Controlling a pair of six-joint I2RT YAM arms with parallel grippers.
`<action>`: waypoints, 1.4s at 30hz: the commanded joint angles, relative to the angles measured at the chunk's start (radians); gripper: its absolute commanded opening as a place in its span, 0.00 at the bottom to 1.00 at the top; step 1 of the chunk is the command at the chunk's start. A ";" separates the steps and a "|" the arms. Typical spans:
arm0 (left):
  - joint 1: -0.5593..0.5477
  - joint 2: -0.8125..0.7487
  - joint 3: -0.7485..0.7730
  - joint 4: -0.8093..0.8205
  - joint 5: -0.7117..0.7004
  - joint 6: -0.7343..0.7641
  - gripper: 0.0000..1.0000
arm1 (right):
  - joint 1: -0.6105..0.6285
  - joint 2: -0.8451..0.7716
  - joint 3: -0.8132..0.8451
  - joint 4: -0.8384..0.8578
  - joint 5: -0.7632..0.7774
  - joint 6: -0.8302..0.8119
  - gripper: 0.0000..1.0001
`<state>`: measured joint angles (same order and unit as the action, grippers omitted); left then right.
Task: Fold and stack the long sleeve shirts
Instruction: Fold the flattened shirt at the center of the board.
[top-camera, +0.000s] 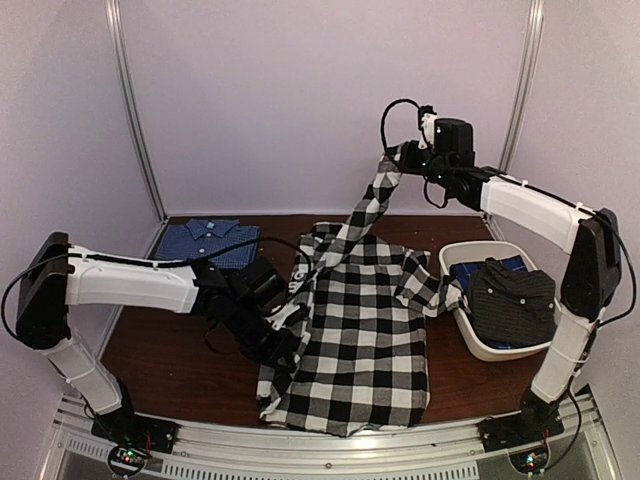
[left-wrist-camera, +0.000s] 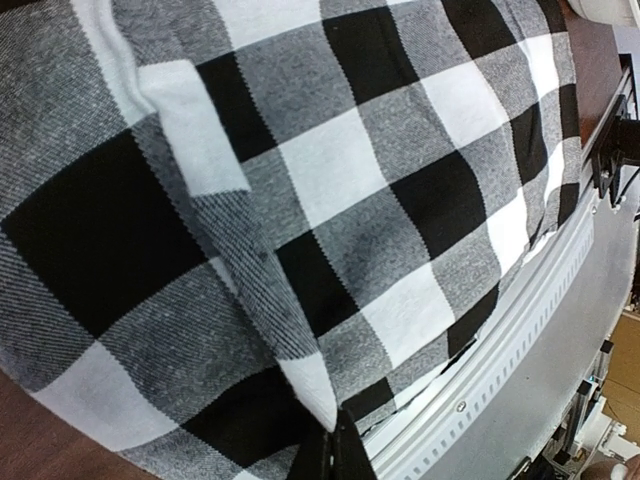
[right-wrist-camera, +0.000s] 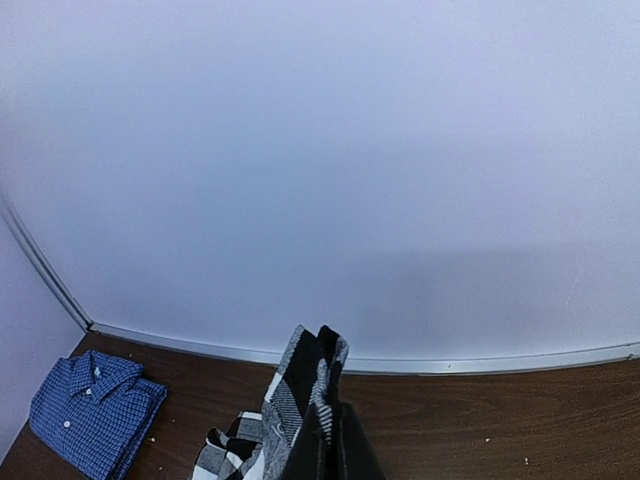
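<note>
The tabletop (top-camera: 170, 350) carries the checked shirt (top-camera: 365, 340) spread by its front edge, sleeve pinched aloft by the right gripper (top-camera: 385, 165), side clamped in the left gripper (top-camera: 288, 342), seemingly to flatten it for folding.

Left arm (top-camera: 130, 280) goes up from its base, bends at the far left and runs its white forearm across toward the middle, wrist dipped low; left gripper (left-wrist-camera: 333, 432) is down low too, jaws pinched tight on the left edge of the checked shirt (top-camera: 360, 340); right arm (top-camera: 530, 210) stands tall on its side, elbow high, forearm reaching back and inward; right gripper (right-wrist-camera: 327, 418) hangs way up in the air, clamped on a sleeve of that same shirt
</note>
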<state>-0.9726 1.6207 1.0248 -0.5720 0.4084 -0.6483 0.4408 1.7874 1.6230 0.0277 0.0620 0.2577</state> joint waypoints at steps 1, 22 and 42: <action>-0.025 0.039 0.052 0.045 0.047 0.022 0.00 | -0.021 -0.035 -0.038 0.019 0.019 -0.009 0.00; -0.087 0.169 0.126 0.065 0.133 0.050 0.00 | -0.022 -0.100 -0.169 0.067 -0.119 -0.013 0.00; 0.001 -0.071 0.023 0.131 0.017 -0.113 0.45 | 0.055 -0.035 -0.159 0.014 -0.392 -0.165 0.00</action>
<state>-1.0267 1.6318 1.1160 -0.4995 0.4770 -0.6922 0.4469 1.6981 1.4479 0.0616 -0.1898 0.1730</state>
